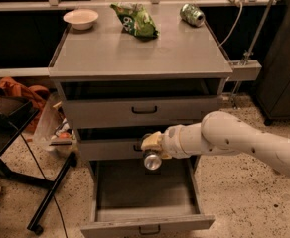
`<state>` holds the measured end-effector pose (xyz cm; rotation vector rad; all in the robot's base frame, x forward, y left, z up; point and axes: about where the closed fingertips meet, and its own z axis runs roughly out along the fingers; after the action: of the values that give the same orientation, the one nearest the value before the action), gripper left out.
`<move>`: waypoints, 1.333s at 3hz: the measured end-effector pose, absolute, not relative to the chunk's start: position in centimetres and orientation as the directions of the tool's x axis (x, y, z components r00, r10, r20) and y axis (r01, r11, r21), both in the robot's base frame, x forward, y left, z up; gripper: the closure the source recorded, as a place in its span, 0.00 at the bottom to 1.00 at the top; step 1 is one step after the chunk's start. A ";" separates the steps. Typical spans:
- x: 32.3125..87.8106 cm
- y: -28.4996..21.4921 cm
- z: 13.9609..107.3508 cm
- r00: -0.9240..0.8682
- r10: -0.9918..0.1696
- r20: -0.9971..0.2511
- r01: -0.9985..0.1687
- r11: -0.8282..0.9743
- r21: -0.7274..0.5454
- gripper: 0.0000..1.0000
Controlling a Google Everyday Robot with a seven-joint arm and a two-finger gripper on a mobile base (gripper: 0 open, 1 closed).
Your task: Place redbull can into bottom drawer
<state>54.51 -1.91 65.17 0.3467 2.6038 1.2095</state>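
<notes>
Grey cabinet with its bottom drawer pulled out and the redbull can held over it.
The white arm reaches in from the cabinet's right, level with its middle drawer front. A green chip bag, a white bowl and a green can sit along the cabinet top's rear. The gripper clamps the redbull can at the cabinet's front.

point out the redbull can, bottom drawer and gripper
redbull can [152, 160]: camera view, its round end
bottom drawer [135, 192]: camera view, bare floor inside
gripper [151, 147]: camera view, at the fingertips, over the open drawer, holding the can
</notes>
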 end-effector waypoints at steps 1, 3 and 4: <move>54.7 -1.2 64.4 -0.945 0.308 -0.113 0.109 0.617 0.779 1.00; 56.0 -1.3 50.4 -0.889 0.455 0.048 0.322 0.549 0.771 1.00; 57.9 -1.7 42.8 -0.854 0.512 0.090 0.378 0.494 0.783 1.00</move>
<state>57.89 -1.73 42.84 0.7746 2.5789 1.2924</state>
